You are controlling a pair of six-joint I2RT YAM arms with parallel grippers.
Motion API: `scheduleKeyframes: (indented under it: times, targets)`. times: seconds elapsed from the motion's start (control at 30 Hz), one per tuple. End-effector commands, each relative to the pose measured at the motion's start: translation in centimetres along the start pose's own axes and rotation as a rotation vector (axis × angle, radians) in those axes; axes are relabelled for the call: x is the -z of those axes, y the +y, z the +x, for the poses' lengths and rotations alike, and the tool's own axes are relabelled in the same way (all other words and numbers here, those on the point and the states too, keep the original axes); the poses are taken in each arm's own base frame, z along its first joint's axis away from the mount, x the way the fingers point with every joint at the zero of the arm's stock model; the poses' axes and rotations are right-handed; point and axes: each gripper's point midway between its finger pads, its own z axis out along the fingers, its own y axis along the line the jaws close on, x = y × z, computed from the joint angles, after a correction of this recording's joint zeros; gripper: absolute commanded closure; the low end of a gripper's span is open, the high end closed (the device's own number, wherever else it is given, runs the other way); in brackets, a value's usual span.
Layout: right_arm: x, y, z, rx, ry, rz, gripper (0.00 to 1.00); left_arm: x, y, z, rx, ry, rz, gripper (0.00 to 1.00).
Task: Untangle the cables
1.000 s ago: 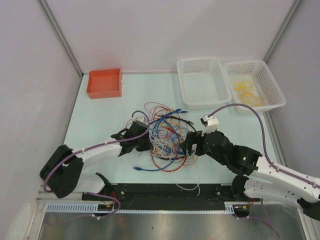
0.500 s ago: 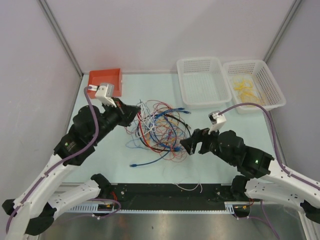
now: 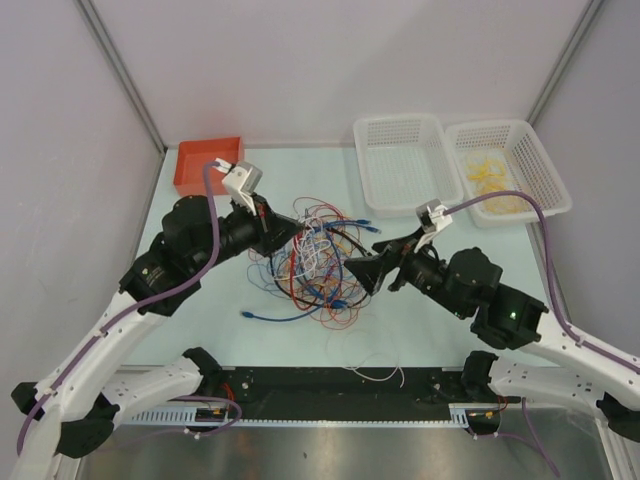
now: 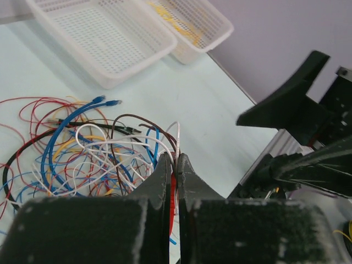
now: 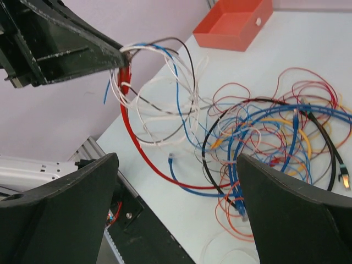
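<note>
Our left gripper (image 4: 175, 159) clamps the cables (image 3: 320, 268); our right gripper (image 5: 177, 160) gapes.
We see the left one squeezed tight on a few red and white strands, which hang in loops from its tips to the tangle just below and ahead. The right one's jaws stand wide apart, holding nothing, the tangle below and ahead of them.

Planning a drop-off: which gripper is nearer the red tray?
Left. The left gripper is right of the red tray, at the cables; the right gripper is across them.
</note>
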Motion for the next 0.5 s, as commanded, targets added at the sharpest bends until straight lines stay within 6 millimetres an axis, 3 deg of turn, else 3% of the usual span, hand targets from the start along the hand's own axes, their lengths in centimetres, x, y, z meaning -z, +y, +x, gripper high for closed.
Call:
scheduleKeyframes:
  times: [0.0,0.17,0.47]
  targets:
    - [-1.8,2.5,-3.5,0.072,-0.096,-0.076,0.06,0.9,-4.3,-2.1,-0.062,-0.067,0.225,1.0]
    - [-4.6,1.6,-2.3,0.089,-0.068,-0.045,0.11,1.1,-5.2,-1.6,-0.068,-0.055,0.29,1.0]
    - [-6.8,0.8,-3.3,0.09,-0.114,-0.044,0.29,1.2,-5.2,-1.1,-0.068,-0.04,0.294,1.0]
